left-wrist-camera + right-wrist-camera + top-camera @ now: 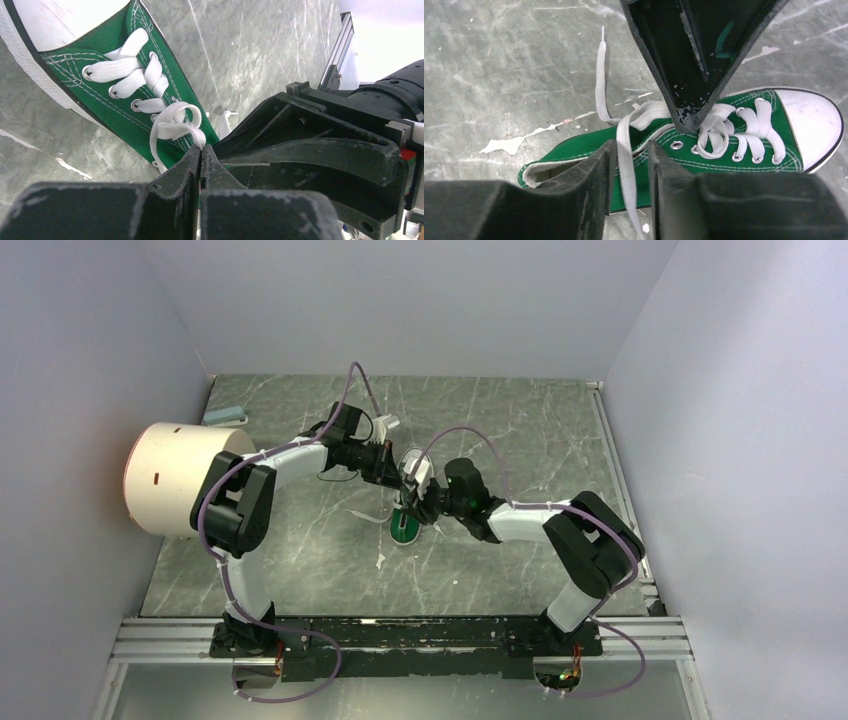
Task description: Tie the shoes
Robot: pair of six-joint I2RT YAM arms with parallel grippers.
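A small green sneaker (405, 528) with white laces and a white toe cap lies on the grey table, between both grippers. In the left wrist view, my left gripper (201, 148) is shut on a strand of the lace knot (175, 125) at the top eyelets of the shoe (125, 120). In the right wrist view, my right gripper (629, 167) is open above the shoe's (729, 167) heel side. A loose lace strand (624, 150) runs down between its fingers. The left gripper's fingers (694, 60) come in from above, tips on the laces. From above, the left gripper (403, 490) and right gripper (420, 504) almost touch.
A large white cylinder (185, 480) lies at the table's left edge. A small pale blue object (225, 415) lies at the back left. White scraps (380, 562) lie on the table near the shoe. Walls close in on three sides; a metal rail (620, 490) runs along the right.
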